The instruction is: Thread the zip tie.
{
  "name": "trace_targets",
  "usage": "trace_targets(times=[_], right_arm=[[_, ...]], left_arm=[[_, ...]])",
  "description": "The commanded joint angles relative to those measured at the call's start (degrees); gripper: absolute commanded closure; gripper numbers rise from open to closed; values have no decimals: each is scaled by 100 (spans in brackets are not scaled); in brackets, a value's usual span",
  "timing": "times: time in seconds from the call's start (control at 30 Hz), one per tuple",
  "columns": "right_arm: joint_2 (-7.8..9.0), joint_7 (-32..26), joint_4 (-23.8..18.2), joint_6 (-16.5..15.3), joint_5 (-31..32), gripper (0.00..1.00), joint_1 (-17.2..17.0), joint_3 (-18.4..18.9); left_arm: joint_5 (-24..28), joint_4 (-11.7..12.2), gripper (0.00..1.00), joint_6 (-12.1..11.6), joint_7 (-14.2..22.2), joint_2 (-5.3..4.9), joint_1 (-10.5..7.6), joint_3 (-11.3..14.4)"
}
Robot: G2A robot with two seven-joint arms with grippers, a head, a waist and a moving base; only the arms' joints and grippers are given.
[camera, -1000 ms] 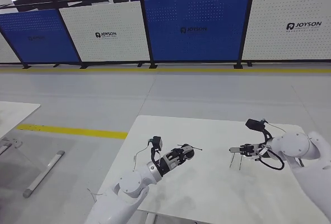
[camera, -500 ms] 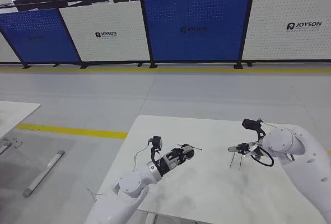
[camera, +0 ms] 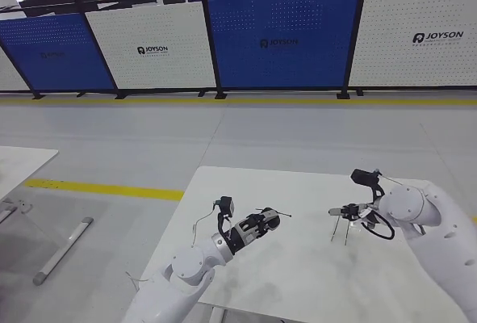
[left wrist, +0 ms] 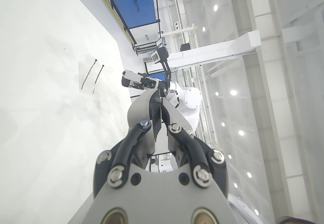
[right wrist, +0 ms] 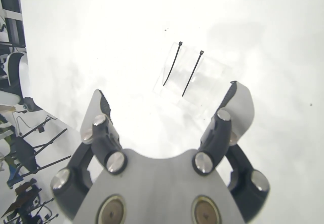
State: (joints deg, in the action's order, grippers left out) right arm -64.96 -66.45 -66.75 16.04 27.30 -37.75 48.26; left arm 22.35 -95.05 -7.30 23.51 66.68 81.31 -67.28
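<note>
Right gripper (right wrist: 167, 89) hangs with fingers wide apart, two loose zip ties (right wrist: 173, 64) just beyond its tips; it should straddle one squarely. Left gripper (camera: 264, 220) is clamped on a third zip tie (camera: 275, 212).

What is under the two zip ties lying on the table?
A clear plastic sheet lies under both zip ties, flat on the white table. The table shows through it, so nothing appears to be hidden beneath.
</note>
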Motion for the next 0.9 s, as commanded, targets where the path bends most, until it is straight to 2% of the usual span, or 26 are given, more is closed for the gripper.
trace_targets(times=[0.0,0.07,0.23,0.3,0.47,0.63,0.87], right_arm=[[-3,-74,-37,154,109,56,9,-27],[-9,-210,-12,326,192,58,37,-56],[-76,-471,312,344,251,55,166,-97],[-121,-533,410,344,245,57,222,-146],[-303,-538,794,344,318,62,447,-387],[-486,-563,1226,344,366,76,613,-547],[-795,-447,1869,344,426,75,788,-776]], left_arm=[[0,0,100,0,0,0,0,0],[0,0,100,0,0,0,0,0],[0,0,100,0,0,0,0,0],[0,0,100,0,0,0,0,0],[0,0,100,0,0,0,0,0],[0,0,100,0,0,0,0,0],[0,0,100,0,0,0,0,0]])
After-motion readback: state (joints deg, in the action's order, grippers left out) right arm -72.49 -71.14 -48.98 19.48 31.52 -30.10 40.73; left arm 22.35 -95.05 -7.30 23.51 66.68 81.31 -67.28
